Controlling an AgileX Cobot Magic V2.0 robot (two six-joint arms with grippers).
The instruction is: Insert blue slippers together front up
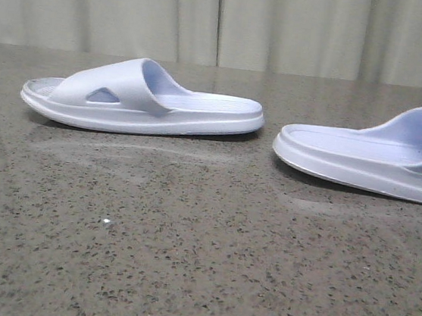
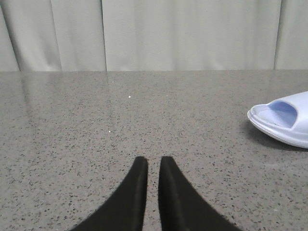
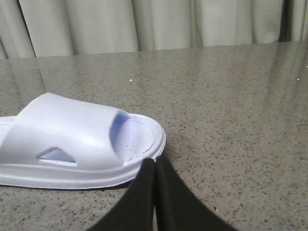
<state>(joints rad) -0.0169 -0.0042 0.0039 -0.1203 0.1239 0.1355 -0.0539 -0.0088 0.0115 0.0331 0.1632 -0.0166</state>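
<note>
Both blue slippers (image 1: 143, 97) (image 1: 372, 150) lie well apart on the desk (image 1: 186, 239). Left hand (image 2: 153, 166) narrow and empty; right hand (image 3: 155, 166) pinched together at the toe rim at 12 o'clock, likely to slip off.

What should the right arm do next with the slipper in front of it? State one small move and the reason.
Probably open the right gripper and ease it onto the toe rim of the right slipper. Its fingers look shut and empty, tips right at that slipper's toe edge. Both slippers lie apart, soles down, on the table; the left slipper is untouched, with the left gripper off to its side.
</note>
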